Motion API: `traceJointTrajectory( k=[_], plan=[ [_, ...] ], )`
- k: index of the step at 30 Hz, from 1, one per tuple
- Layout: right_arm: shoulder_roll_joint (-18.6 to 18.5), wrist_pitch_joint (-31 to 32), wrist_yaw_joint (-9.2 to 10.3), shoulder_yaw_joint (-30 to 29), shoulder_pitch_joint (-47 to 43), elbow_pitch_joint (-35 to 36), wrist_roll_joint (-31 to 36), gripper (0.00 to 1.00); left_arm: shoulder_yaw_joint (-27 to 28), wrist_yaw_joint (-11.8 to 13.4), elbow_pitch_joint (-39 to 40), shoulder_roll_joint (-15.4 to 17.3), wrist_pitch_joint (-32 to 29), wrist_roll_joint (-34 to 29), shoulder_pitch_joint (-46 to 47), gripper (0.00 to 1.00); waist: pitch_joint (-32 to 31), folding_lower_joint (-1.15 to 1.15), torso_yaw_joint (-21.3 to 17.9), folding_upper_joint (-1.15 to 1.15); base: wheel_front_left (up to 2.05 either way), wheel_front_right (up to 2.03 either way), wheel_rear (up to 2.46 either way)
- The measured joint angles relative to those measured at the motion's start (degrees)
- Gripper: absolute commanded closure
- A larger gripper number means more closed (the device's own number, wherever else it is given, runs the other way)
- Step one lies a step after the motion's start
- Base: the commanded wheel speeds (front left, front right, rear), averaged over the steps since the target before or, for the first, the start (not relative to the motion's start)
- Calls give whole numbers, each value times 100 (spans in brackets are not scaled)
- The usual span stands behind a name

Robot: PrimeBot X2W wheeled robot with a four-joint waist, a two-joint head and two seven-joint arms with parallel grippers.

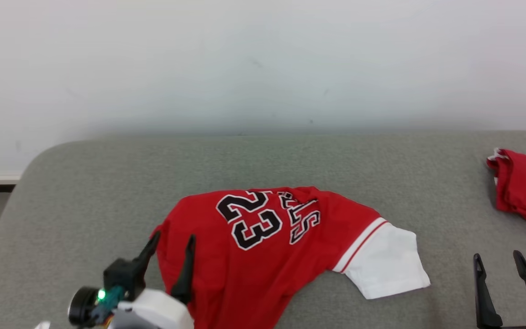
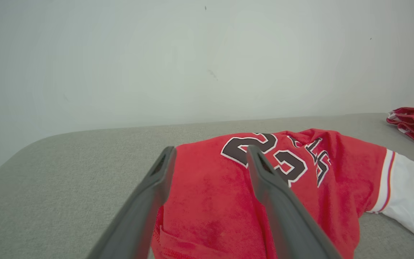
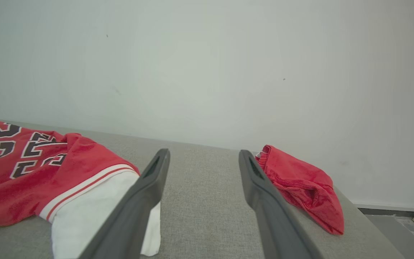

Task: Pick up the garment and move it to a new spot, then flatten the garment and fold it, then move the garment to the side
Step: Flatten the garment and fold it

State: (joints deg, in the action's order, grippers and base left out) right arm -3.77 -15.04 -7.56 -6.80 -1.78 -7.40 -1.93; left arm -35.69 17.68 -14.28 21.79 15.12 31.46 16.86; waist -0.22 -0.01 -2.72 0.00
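Note:
The garment (image 1: 263, 246) is a red jersey with a black "23" and one white sleeve (image 1: 388, 260). It lies rumpled on the grey padded surface (image 1: 85, 192), near the front middle. My left gripper (image 1: 174, 236) is open over the jersey's left edge, with its fingers straddling that edge and nothing gripped. In the left wrist view, red cloth (image 2: 228, 201) lies under and between the fingers of the left gripper (image 2: 211, 149). My right gripper (image 1: 497, 255) is open over bare grey surface, to the right of the white sleeve (image 3: 95, 216). The right wrist view shows nothing between the fingers of the right gripper (image 3: 203, 151).
A second red piece of clothing (image 1: 525, 192) lies bunched at the surface's far right edge (image 3: 300, 183). A pale wall (image 1: 263, 68) runs right behind the surface. The surface's left end is rounded, and floor (image 3: 390, 219) shows past the right end.

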Motion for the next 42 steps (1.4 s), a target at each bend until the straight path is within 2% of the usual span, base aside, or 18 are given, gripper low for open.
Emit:
traceJointTrajectory(
  k=[4,9,12,17,24,32,42],
  plan=[
    [-4,0,0,58,-5,-42,-3,0,530,-124,431,-124,0,-253,-750,0,-117,0,248,0,0,0,0],
    [3,0,0,105,-74,-188,-9,0,1035,-501,573,-348,0,-599,-1483,0,-232,0,503,0,0,0,0],
    [10,0,0,143,-100,-303,-20,0,1269,-829,557,-549,0,-780,-1766,0,-300,0,600,0,0,0,0],
    [38,0,0,247,-165,-503,-69,0,1685,-1383,520,-914,0,-1074,-2079,0,-380,0,630,0,0,0,0],
    [80,0,0,378,-214,-686,-164,0,2286,-1859,512,-1343,0,-1607,-2235,0,-421,0,472,0,0,0,0],
    [87,0,0,389,-302,-746,-189,0,2773,-2178,431,-1613,0,-1968,-2346,0,-490,1,202,0,0,0,0],
    [87,0,0,420,-302,-779,-215,0,3014,-2372,336,-1768,0,-2162,-2362,0,-503,0,34,0,0,0,0]
  ],
)
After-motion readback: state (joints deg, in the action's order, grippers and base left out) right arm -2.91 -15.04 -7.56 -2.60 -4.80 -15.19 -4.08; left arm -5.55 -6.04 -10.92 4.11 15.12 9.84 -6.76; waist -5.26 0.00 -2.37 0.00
